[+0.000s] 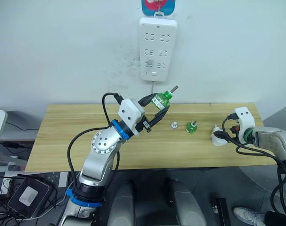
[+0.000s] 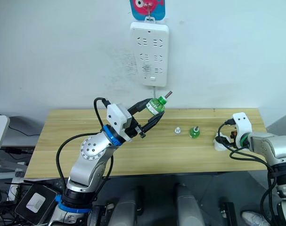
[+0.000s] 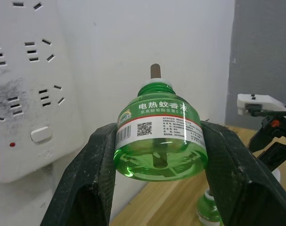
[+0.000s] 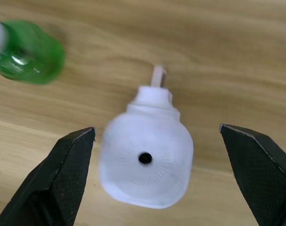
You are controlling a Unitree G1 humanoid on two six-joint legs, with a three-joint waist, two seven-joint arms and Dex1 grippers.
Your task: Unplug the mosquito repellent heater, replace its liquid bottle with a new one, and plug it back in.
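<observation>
The left gripper holds a green bottle in the air, below the power strip. The right gripper is wide open around the heater, which lies on the table at 3 o'clock from a second bottle

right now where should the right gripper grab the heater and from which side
Grip the heater across its rounded white body, coming down from above as the right gripper now hovers, open, one finger on each side. It lies on the table with the round hole facing up and the narrower neck pointing away, so the wide flanks probably give the fingers the steadiest seat.
</observation>
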